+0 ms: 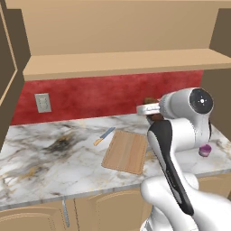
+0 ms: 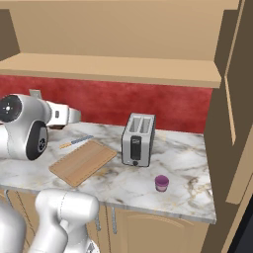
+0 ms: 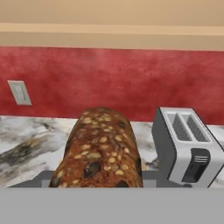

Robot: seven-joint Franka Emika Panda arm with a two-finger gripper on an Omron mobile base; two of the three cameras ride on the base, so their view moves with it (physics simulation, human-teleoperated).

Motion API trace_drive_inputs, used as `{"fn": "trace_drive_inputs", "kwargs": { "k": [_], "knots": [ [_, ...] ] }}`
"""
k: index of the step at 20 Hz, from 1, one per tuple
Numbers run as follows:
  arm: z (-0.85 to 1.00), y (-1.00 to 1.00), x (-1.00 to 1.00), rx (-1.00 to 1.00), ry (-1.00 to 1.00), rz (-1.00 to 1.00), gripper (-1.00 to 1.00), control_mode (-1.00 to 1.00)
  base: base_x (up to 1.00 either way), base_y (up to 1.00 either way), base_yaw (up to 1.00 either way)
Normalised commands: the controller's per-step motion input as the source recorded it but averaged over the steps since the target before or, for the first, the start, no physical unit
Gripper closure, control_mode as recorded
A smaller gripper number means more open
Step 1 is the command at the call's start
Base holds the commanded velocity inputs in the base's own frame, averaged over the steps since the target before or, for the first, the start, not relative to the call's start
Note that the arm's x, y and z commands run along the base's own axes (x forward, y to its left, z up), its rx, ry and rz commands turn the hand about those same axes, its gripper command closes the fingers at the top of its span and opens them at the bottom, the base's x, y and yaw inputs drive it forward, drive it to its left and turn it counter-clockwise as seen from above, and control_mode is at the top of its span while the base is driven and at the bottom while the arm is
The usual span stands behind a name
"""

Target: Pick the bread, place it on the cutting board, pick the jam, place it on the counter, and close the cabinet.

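My gripper (image 1: pixel 151 109) is shut on the bread (image 3: pixel 99 151), a dark brown seeded loaf held above the counter (image 1: pixel 45 158) near the red back wall. In the hand view the loaf hides the fingertips. The cutting board (image 1: pixel 126 152) lies flat on the counter, below and slightly left of the held loaf. The purple jam (image 2: pixel 161 183) stands on the counter toward the front right, in front of the toaster. The cabinet (image 1: pixel 122 63) above is open, its shelf bare, with a door (image 2: pixel 237 99) swung out at each side.
A silver toaster (image 2: pixel 138 139) stands right of the board. A knife (image 1: pixel 104 136) with an orange handle lies behind the board's left corner. A wall outlet (image 1: pixel 43 103) sits on the red backsplash. Lower cabinet doors run under the counter's front edge.
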Motion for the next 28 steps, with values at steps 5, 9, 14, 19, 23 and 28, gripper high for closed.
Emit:
{"fn": "trace_drive_inputs", "kwargs": {
  "k": [5, 9, 14, 19, 23, 28],
  "knots": [
    [-0.25, 0.0, -0.05, 0.0, 0.0, 0.0, 1.0, -1.0, 0.0, 0.0, 0.0],
    [-0.26, 0.0, -0.02, 0.0, 0.0, 0.0, 1.0, -1.0, 0.0, 0.0, 0.0],
    [-0.31, 0.0, 0.0, 0.0, 0.0, 0.0, 1.0, -1.0, 0.0, 0.0, 0.0],
    [-0.29, 0.0, 0.0, 0.0, 0.0, 0.0, 1.0, -1.0, 0.0, 0.0, 0.0],
    [-0.36, 0.0, 0.0, 0.0, 0.0, 0.0, 1.0, -1.0, 0.0, 0.0, 0.0],
    [-0.44, 0.03, 0.0, 0.0, 0.0, 0.0, 1.0, -1.0, 0.0, 0.0, 0.0]
  ]
}}
